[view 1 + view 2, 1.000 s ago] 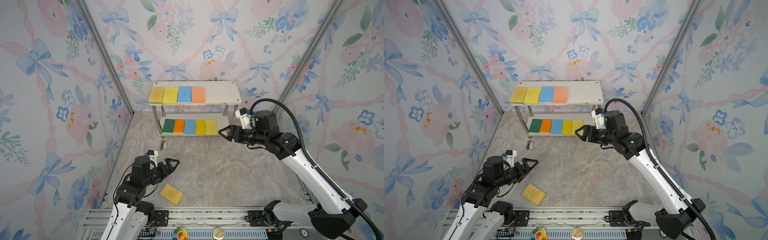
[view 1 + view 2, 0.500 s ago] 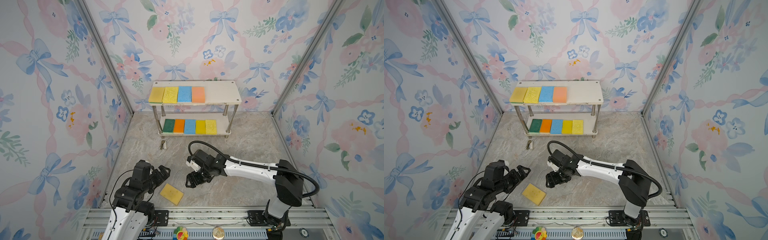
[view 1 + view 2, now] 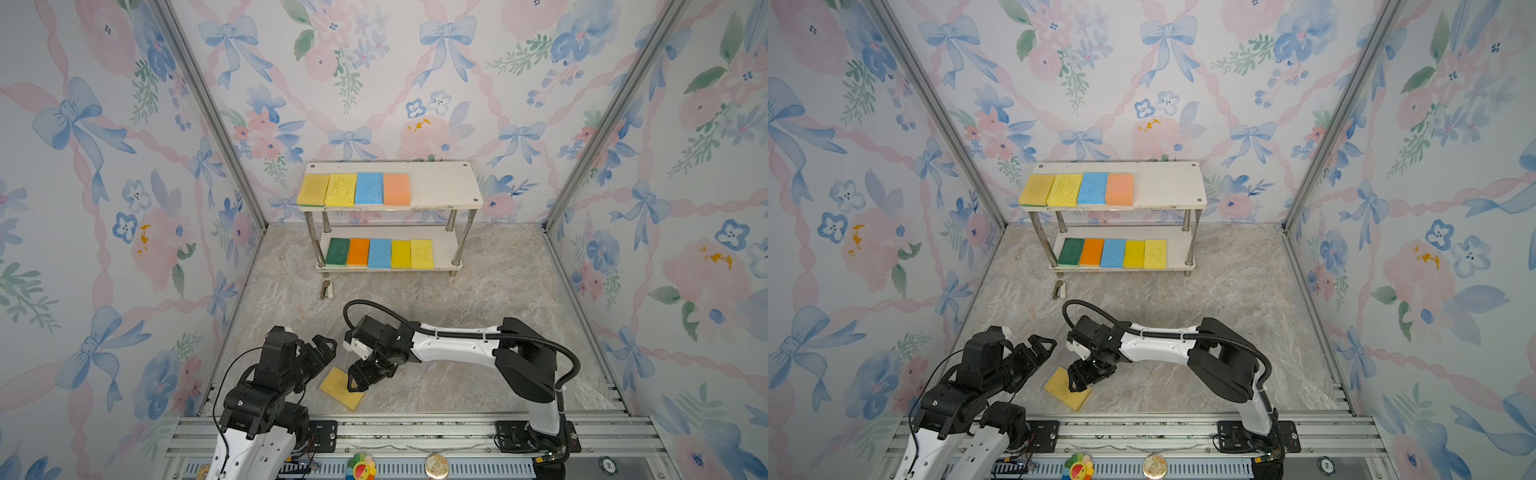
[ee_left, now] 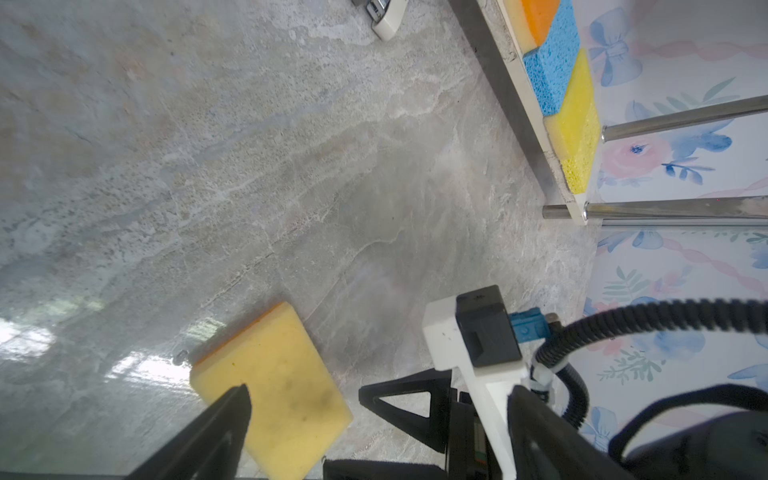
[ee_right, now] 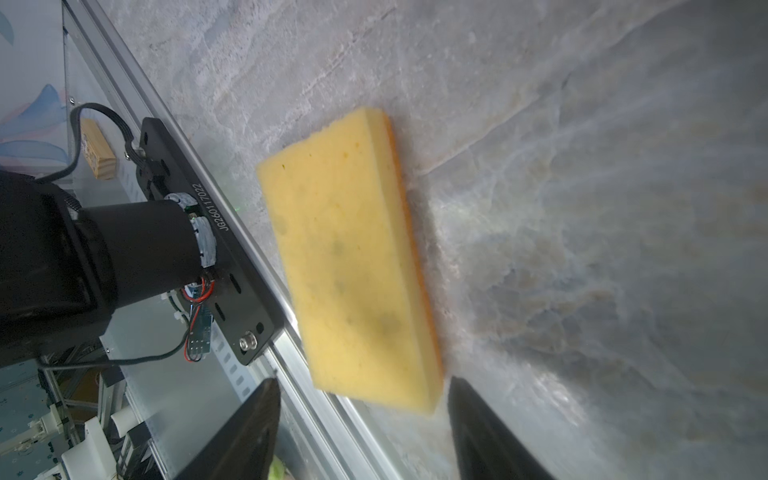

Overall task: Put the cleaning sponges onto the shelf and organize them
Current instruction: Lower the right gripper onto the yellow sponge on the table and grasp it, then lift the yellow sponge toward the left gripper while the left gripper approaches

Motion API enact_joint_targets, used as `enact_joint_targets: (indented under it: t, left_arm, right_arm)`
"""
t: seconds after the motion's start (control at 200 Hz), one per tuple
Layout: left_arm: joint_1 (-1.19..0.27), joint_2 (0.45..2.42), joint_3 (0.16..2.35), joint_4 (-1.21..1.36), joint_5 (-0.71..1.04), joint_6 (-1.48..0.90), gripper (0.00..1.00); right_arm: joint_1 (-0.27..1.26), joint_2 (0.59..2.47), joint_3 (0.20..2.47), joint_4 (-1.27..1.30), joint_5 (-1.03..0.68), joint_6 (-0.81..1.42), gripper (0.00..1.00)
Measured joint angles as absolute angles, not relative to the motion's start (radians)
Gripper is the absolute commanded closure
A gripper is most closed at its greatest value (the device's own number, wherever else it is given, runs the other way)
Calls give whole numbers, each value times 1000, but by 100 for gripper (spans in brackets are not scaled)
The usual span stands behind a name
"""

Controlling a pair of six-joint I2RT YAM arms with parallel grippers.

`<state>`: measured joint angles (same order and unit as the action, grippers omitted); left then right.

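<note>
Hovering over the yellow sponge (image 3: pixel 336 387), my right fingers (image 5: pixel 245 432) stand apart, astride its short end, long axis running diagonally from back left to front right.

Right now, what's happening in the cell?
Nine sponges already sit on the shelf: four on top, five below. One yellow sponge lies on the floor at the front. The right pincer is over it, jaws open to either side, not gripping yet. The left pincer hovers open beside it, holding nothing.
</note>
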<state>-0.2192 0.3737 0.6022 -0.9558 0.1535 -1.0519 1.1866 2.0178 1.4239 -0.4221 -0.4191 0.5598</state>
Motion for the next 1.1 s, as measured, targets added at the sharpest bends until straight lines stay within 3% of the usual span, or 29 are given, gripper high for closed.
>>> enact_joint_targets:
  t: [0.385,0.945,1.095]
  left_arm:
    - [-219,374,602,-960,154,-1051,2]
    - [-219,405,609,-960,152,-1012,2]
    - [-219,468,629,-959,153,-976,2]
  right_arm:
    - [1193,2097,1490,-470,-365,525,45]
    - [1192,2072,1456,-480,-274,549,91]
    - [1170,1996,1372,-479,-240,588,96]
